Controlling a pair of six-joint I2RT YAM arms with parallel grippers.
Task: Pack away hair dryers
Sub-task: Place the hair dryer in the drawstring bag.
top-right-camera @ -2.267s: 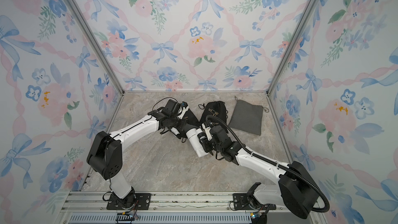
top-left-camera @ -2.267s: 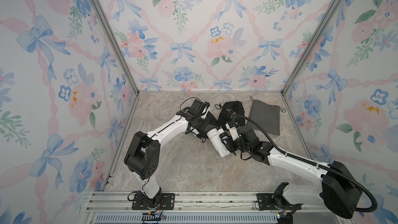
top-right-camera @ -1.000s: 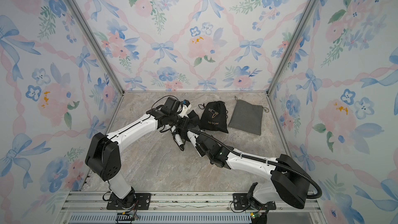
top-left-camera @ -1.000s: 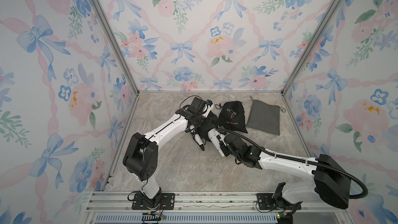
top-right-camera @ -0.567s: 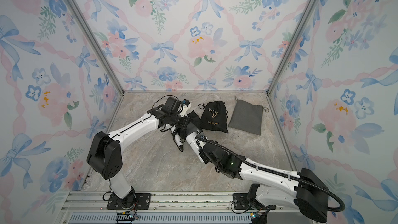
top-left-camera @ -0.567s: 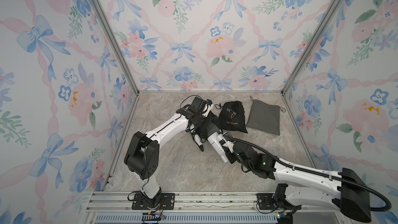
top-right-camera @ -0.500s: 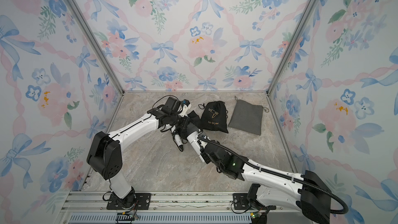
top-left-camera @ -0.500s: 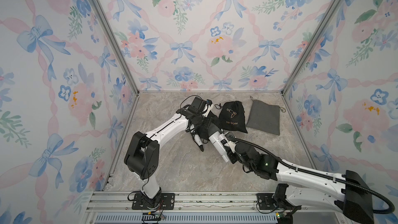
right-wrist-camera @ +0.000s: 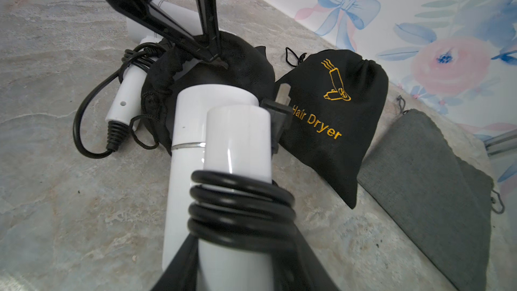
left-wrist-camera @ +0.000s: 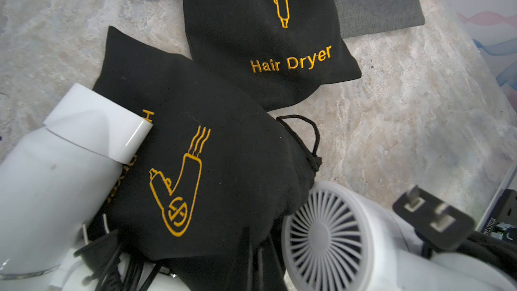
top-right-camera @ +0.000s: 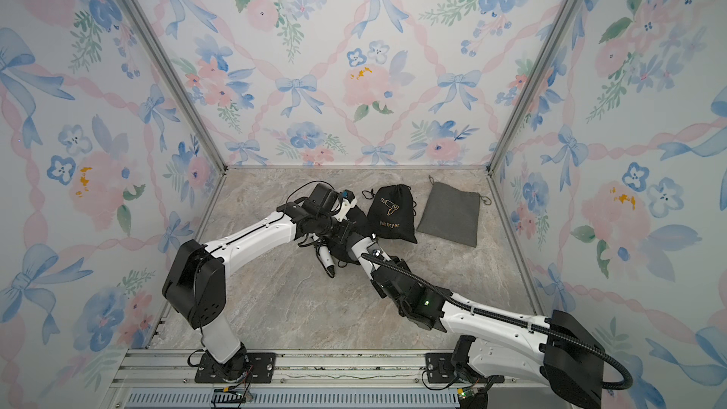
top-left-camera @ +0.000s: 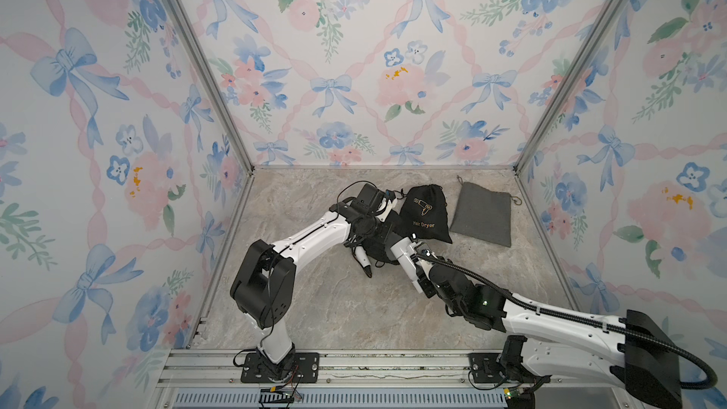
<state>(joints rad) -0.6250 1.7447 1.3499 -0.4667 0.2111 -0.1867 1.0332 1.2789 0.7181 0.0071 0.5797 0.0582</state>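
Observation:
My right gripper (right-wrist-camera: 237,250) is shut on a white hair dryer (right-wrist-camera: 223,135) by its handle, which has a black cord (right-wrist-camera: 240,205) wound round it. The barrel's back end sits at the mouth of a black pouch (right-wrist-camera: 240,62). My left gripper (left-wrist-camera: 257,261) is shut on that pouch's (left-wrist-camera: 195,163) rim, holding the mouth up. In both top views the two grippers (top-left-camera: 375,236) (top-left-camera: 417,277) meet at mid-table. A second white hair dryer (right-wrist-camera: 126,96) lies beside the pouch, its cord loose on the table.
Another black pouch marked "Hair Dryer" (top-left-camera: 427,214) lies behind the grippers, bulging. A flat grey pouch (top-left-camera: 484,214) lies to its right near the back wall. The held dryer's plug (left-wrist-camera: 430,219) sticks out beside its fan grille (left-wrist-camera: 324,236). Walls enclose the marble table (top-left-camera: 314,308).
My right arm has turned its gripper while keeping the white dryer's back end at the pouch mouth. The left arm and the pouch have shifted a little to the right.

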